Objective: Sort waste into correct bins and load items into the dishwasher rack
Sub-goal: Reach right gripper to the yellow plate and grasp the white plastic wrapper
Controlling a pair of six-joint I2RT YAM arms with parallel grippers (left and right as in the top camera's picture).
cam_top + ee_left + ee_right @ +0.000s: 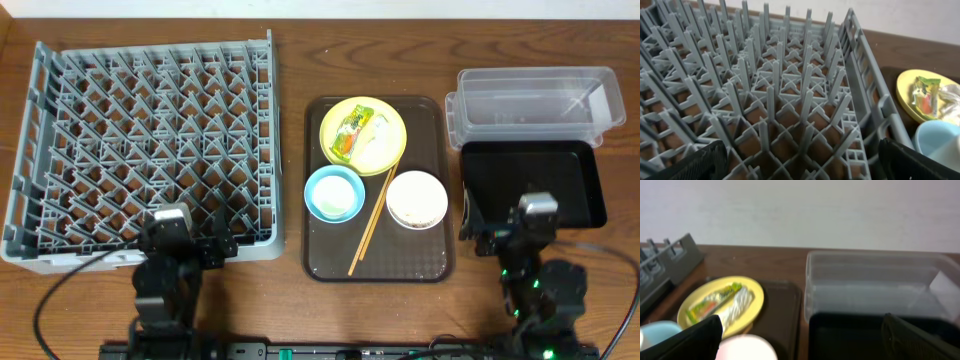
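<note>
Looking from overhead, one dishwasher rack [140,150] sits left on the tabletop. A brown tray [400,255] holds one yellow plate [390,115], one light blue bowl [333,193], one white bowl [416,199] and the chopsticks [369,228]. One wrapper [350,133] and one paper scrap [378,140] lie on the plate; both look light and crushable, best pinched at an edge. Two bins stand right, the clear bin [530,100] and the black bin [535,180].

From the left wrist, the left end effector [800,162] is spread over the rack.

From the right wrist, the right end effector [800,337] is spread near the black bin.
</note>
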